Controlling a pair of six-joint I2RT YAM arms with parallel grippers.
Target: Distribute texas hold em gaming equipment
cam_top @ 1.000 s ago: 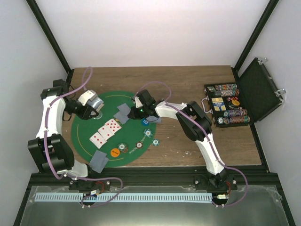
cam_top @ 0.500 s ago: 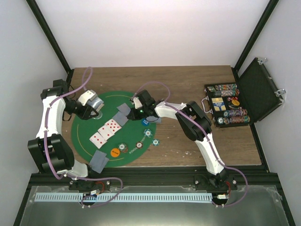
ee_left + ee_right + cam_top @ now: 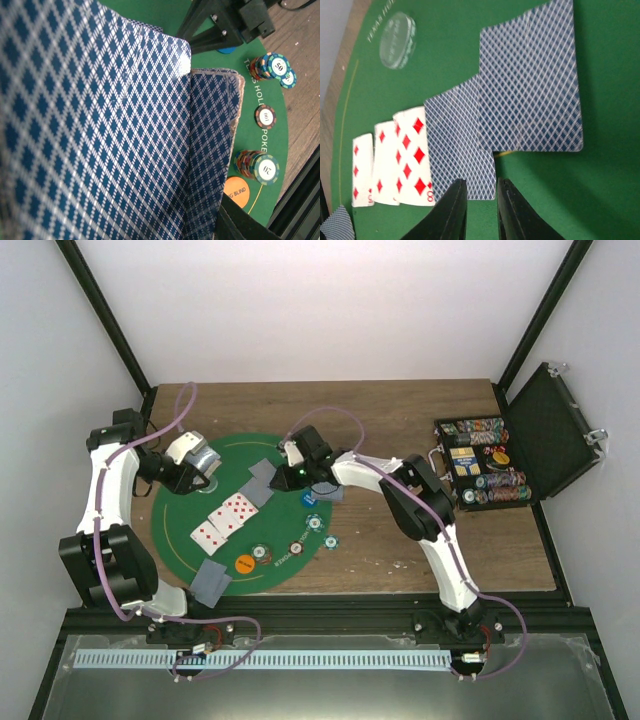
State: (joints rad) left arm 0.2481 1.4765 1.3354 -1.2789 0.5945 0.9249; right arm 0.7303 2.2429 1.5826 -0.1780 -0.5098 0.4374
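a: on the green mat [image 3: 180, 540], your right pincer [image 3: 480, 186] sits low, its jaws a thin slit apart with nothing between them; the tips are at the edge of a face-down card [image 3: 461, 145].
b: agreed. that card lies just beside three face-up diamond cards [image 3: 395, 160] fanned in a row, and a face-down pair [image 3: 530, 85] overlaps one corner of it.
a: your left pincer [image 3: 197, 462] is over the mat's left side, clamped on the deck [image 3: 100, 125]; blue-checked backs fill its wrist view.
b: your chips are on the mat too: two chip stacks [image 3: 261, 167], a single chip [image 3: 265, 117] between them, and an orange chip [image 3: 235, 191] near the mat's rim.
a: you also have rows of chips [image 3: 490, 485] in the black case [image 3: 550, 430], which stands open at the right end of the counter [image 3: 400, 410], well apart from the mat.
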